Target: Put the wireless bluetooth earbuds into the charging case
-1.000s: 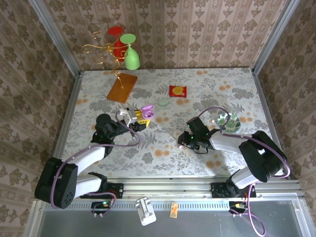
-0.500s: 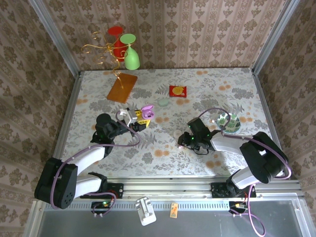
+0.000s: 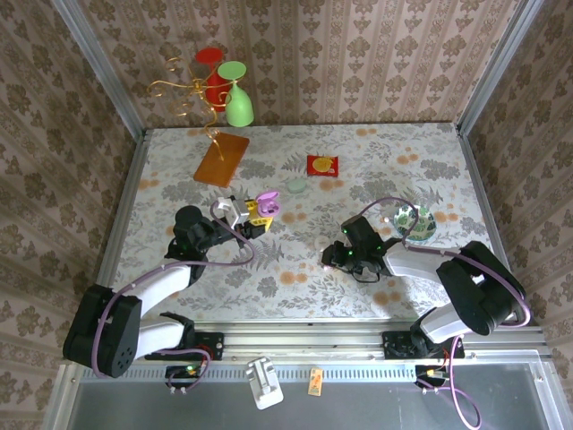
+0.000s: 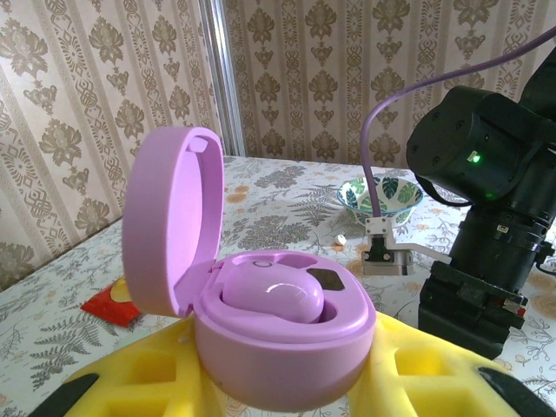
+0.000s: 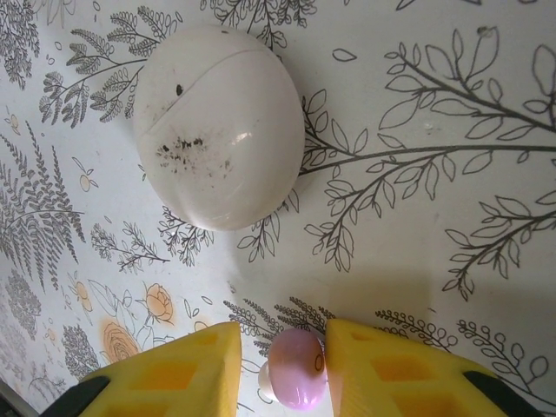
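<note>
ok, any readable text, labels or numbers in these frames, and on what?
None legible.
Red packet: yellow round print, too small to read.
White case: dark specks, no lettering.
Purple case: no print visible.

The lilac case (image 4: 278,347) is smooth, glossy plastic, and the lilac earbud (image 4: 274,300) seated in it shines alike. The left pincer (image 4: 280,382) has fingers (image 4: 104,387) of matt yellow plastic. The white case (image 5: 217,126), at 11 o'clock of the glossy pink earbud (image 5: 297,382), is smooth plastic with a soft sheen and dark speckles. The tabletop (image 5: 452,174) wears a matt printed cover; the bowl (image 4: 380,195) looks glazed.
</note>
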You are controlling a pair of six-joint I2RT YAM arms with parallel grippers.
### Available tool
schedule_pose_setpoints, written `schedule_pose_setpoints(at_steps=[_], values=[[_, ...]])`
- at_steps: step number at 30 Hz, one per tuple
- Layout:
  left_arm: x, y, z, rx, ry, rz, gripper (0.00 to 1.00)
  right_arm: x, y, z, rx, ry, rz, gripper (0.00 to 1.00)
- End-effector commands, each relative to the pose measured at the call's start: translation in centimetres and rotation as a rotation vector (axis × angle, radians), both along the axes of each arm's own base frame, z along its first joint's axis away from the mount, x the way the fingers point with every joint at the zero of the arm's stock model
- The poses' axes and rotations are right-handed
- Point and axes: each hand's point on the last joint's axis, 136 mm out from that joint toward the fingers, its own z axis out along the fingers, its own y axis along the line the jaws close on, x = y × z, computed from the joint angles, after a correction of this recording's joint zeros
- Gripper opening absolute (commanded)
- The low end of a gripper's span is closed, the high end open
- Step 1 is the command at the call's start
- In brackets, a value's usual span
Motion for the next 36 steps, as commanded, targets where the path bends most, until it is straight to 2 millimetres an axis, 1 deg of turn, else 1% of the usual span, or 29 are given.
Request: schedule_pose_setpoints(at_steps=[1,5,9,11,15,21,22,28,32,36], values=[[0.1,-0.1,1.6,-0.016,-0.066,0.001,0.26,-2.0,0.0,-0.8,0.003,0.048,0.042,0.34],[0.1,-0.1,1.6,-0.017,-0.067,0.000,0.25,-2.2,0.0,-1.0,-0.004,0.054,0.045,0.29],[0.1,-0.1,1.5,-0.016,-0.065,0.000,0.25,-1.9,-0.4,-1.2,-0.037,0.051,0.035,0.23],[0.1,-0.1,1.5,-0.016,-0.063,0.000,0.25,-1.7,-0.5,-1.0,-0.049,0.042,0.037,0.21],[0.2,-0.1,1.4,-0.013,-0.061,0.003,0.25,-1.1,-0.4,0.2,-0.074,0.000,0.069,0.18],[0.2,-0.1,1.1,-0.006,-0.056,0.004,0.26,0.0,-0.7,2.6,-0.149,-0.075,0.120,0.18],[0.2,-0.1,1.0,-0.005,-0.055,0.004,0.25,0.2,-0.7,3.8,-0.151,-0.108,0.127,0.18],[0.3,-0.2,0.6,0.002,-0.044,0.002,0.25,1.5,-0.3,8.3,-0.231,-0.224,0.184,0.18],[0.3,-0.5,0.3,0.007,-0.036,-0.006,0.25,2.3,0.9,12.1,-0.215,-0.324,0.211,0.19],[0.0,-1.0,-0.3,0.013,-0.022,-0.019,0.25,3.0,2.2,15.4,-0.204,-0.411,0.245,0.19]])
